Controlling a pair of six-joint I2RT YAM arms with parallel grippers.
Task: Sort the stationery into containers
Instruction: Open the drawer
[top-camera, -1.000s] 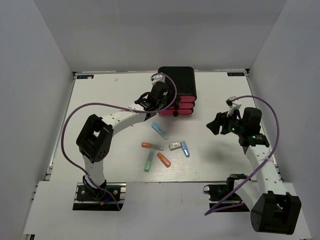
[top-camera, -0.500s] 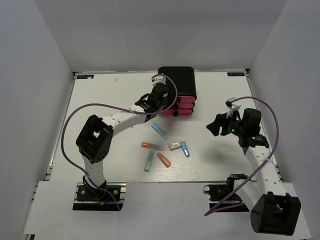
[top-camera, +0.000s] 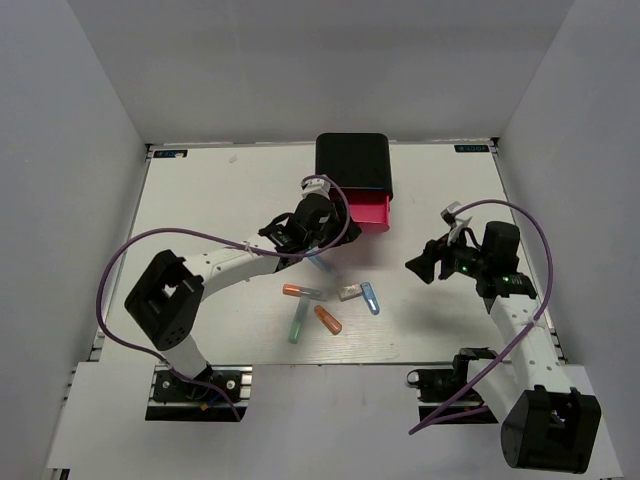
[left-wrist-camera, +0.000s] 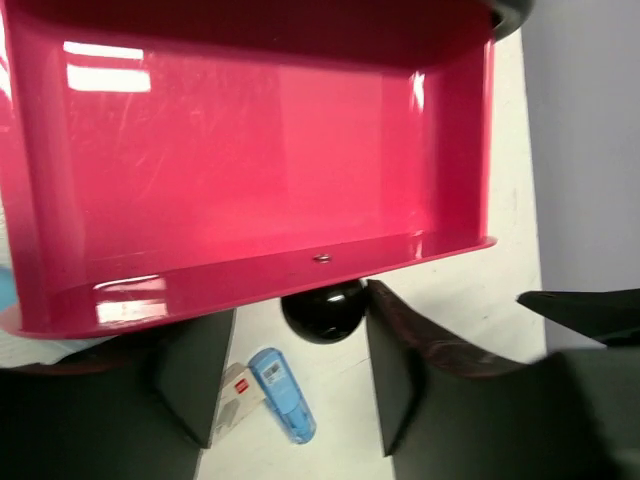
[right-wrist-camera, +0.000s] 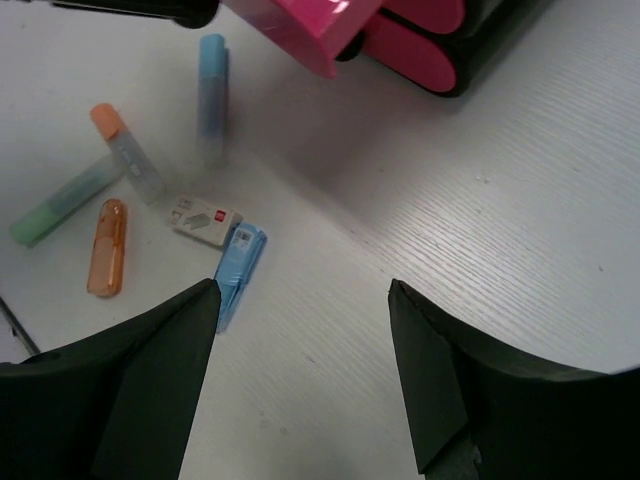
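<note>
Before the black cabinet (top-camera: 352, 165), one glossy pink drawer (left-wrist-camera: 250, 150)

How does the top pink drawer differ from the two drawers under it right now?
The top drawer is pulled out of the black cabinet, while the lower drawers sit pushed in. The top drawer's inside shows, with nothing in the visible part; the lower drawers show only their fronts. The top drawer's knob lies between the left pincer's fingers; nothing touches the lower drawers. All three are glossy pink.
</note>
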